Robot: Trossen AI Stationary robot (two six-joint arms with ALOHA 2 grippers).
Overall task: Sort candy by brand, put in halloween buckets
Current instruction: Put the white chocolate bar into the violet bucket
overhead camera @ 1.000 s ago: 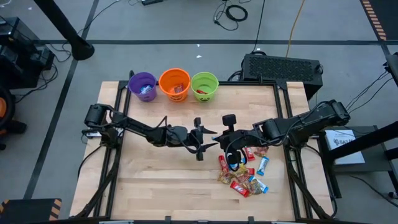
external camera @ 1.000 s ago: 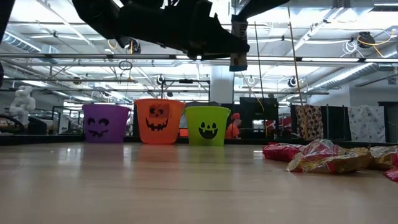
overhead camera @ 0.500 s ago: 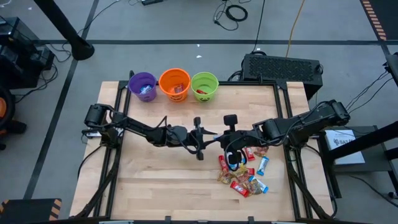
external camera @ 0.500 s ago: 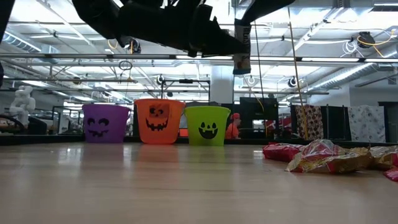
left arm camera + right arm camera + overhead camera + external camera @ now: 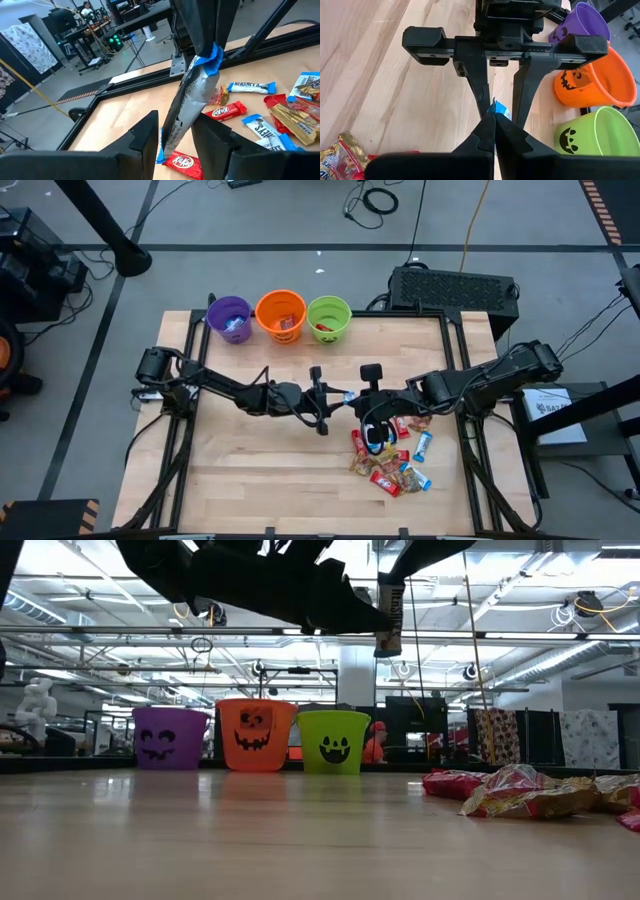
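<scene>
Overhead, the left end effector (image 5: 335, 397) and the right end effector (image 5: 352, 397) meet above the middle of the counter (image 5: 250, 470), with little of the wrapper between them visible. The left wrist view makes it plain: a silver-and-blue Hershey's bar (image 5: 187, 107) hangs upright, the right arm's fingers pressed together on its blue top end while the left fingers (image 5: 145, 142) close in on either side of its lower part. The low view alone shows the bar (image 5: 388, 625) held high off the counter. Loose candy (image 5: 390, 455), KitKats and Hershey's among it, lies piled under the right arm. At the far edge stand the purple bucket (image 5: 229, 319), orange bucket (image 5: 281, 315) and green bucket (image 5: 329, 319), touching in a row.
</scene>
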